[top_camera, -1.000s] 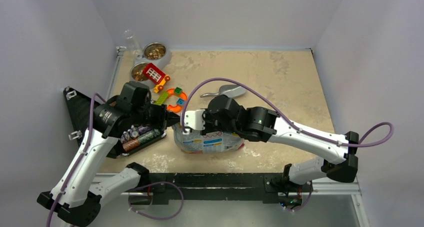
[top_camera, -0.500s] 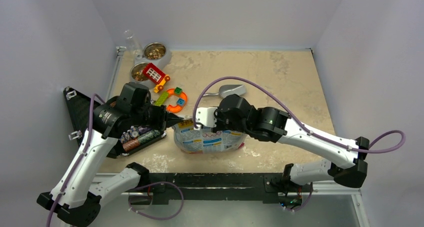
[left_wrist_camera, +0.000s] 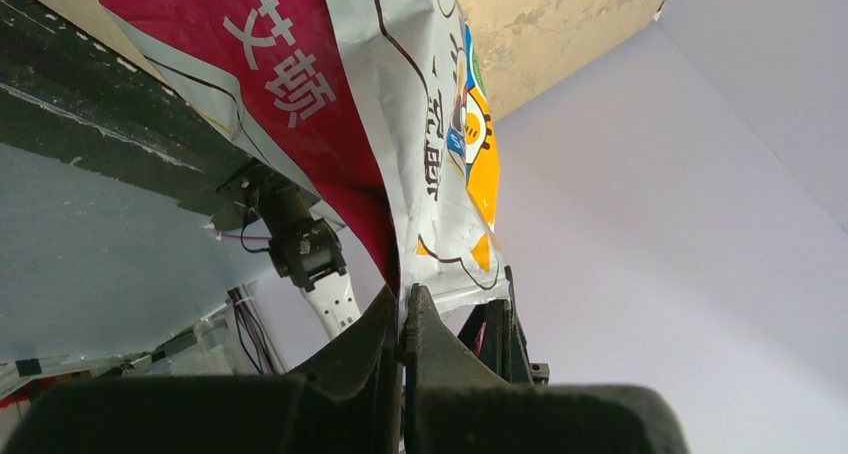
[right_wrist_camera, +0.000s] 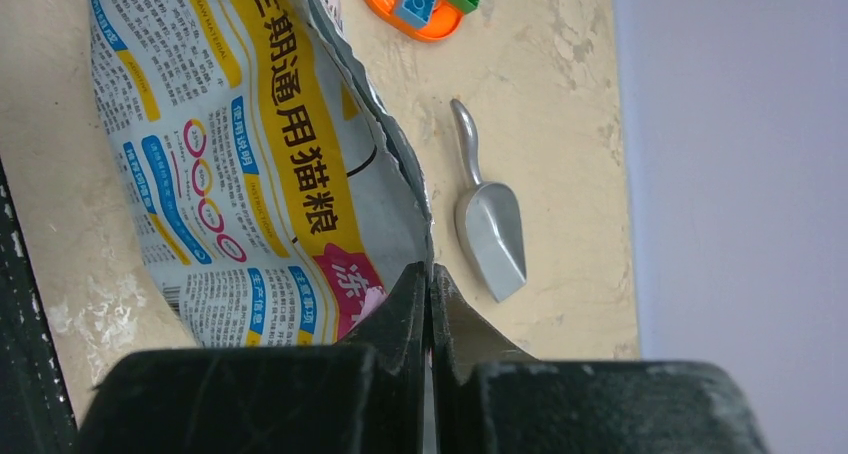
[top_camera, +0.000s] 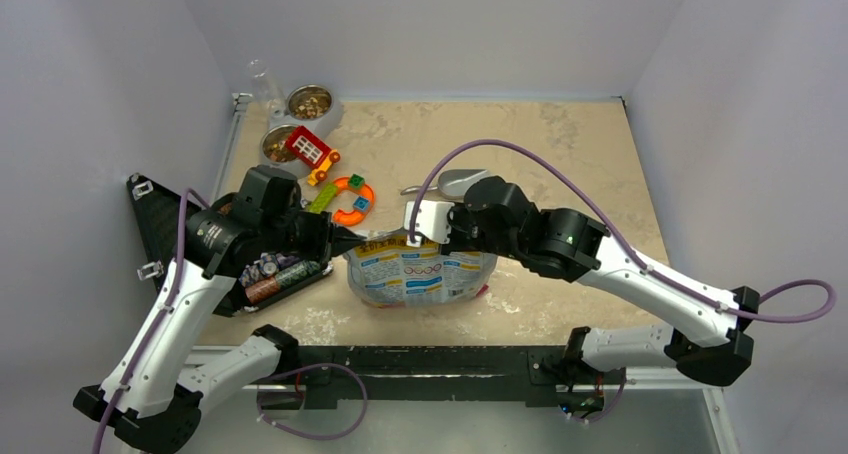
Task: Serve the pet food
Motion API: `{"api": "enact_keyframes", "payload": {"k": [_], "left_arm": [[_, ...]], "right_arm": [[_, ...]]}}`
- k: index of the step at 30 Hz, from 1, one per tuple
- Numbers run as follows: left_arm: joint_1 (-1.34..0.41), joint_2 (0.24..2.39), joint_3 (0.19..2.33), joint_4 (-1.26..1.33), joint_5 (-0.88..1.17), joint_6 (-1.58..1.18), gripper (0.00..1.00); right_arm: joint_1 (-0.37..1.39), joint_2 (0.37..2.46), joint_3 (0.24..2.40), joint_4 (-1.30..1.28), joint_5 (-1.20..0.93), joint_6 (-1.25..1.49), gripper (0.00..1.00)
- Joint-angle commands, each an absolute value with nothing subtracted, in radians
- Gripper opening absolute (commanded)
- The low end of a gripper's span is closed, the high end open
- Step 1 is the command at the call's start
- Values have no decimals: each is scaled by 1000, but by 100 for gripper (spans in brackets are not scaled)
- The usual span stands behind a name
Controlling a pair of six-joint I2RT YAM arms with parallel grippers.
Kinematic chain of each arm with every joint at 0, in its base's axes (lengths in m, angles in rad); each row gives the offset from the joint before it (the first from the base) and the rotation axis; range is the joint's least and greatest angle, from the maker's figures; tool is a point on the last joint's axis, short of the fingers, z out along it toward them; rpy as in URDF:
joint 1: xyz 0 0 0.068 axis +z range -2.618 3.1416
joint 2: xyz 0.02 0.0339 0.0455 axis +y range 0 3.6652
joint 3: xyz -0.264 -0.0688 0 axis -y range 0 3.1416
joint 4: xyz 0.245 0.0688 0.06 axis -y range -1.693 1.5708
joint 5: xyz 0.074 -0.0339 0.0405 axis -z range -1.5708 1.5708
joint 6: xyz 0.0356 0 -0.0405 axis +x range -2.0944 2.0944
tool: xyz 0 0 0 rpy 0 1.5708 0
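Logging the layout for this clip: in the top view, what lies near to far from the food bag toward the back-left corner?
pet food bag → orange curved toy → red toy block → far metal bowl holding kibble

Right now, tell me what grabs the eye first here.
The printed pet food bag lies front and centre, its top edge held by the left gripper and the right gripper. Behind it lie a silver scoop and bright toy blocks.
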State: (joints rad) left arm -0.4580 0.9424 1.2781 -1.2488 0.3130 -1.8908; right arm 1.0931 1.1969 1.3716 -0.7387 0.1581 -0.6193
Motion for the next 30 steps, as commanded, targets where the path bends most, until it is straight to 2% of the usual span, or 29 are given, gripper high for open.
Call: {"api": "enact_keyframes", "payload": {"k": [1,2,4,8,11,12,15,17,19,26,29,30], "left_arm": [[-455,922,1287,-1216,360,-1871,16],[-457,931,1290,-1207,367,-1868,24],[-468,955,1305,-1189,379,-1861,33],[-514,995,1330,-1168,368,-1868,40],[-531,1002,1306,-1149,366,-1883,38],[-533,998,1297,-1146,363,-1888,29],[-532,981,1271,-1118,353,-1898,14],[-532,977,1267,-1106,355,-1899,4],[-532,976,1270,-1110,360,-1897,1],[-533,960,1272,-1130,368,-1888,0],[-534,950,1261,-1132,370,-1889,0],[-534,945,1256,-1128,369,-1891,0]], "right_arm": [[1109,1183,1402,-707,124,-625,0],[1111,1175,1405,-713,93,-619,0],[1123,1164,1406,-705,74,-598,0],[1162,1152,1407,-714,63,-581,0],[1180,1127,1380,-695,59,-583,0],[1184,1119,1367,-690,53,-588,8],[1207,1101,1310,-643,79,-623,32],[1227,1102,1273,-587,124,-661,53],[1237,1128,1265,-534,151,-696,60],[1266,1281,1321,-408,328,-803,60],[1268,1330,1319,-410,381,-851,53],[1268,1342,1311,-414,427,-864,45]]}}
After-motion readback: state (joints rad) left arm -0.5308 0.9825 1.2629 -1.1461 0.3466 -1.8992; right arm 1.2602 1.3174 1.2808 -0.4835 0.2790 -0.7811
